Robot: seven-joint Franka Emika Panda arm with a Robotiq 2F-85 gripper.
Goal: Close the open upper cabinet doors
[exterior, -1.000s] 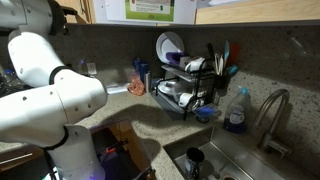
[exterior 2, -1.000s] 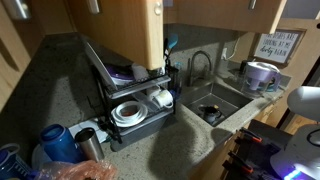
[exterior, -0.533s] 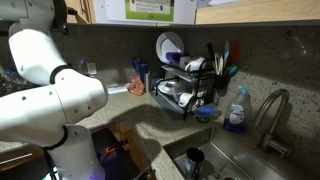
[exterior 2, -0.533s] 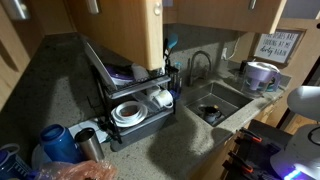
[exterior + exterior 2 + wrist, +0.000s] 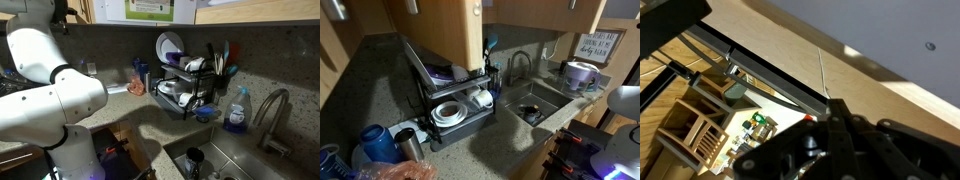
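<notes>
Up at cabinet level, wrist view: gripper (image 5: 835,115) clenched, jaws together, nothing betw. them, near a wood panel (image 5: 790,55); touching or not, can't tell. 1 upper cabinet door (image 5: 435,35) stands swung out over 1 dish rack (image 5: 450,105). Also on the counter: 1 faucet (image 5: 520,65), 1 sink (image 5: 548,95), 1 blue spray bottle (image 5: 236,110).

A black dish rack (image 5: 187,92) stands on the speckled countertop (image 5: 135,108), a white plate (image 5: 167,46) upright in it. A blue spray bottle (image 5: 236,112) sits between rack and faucet (image 5: 272,118), beside the sink (image 5: 548,95).
</notes>
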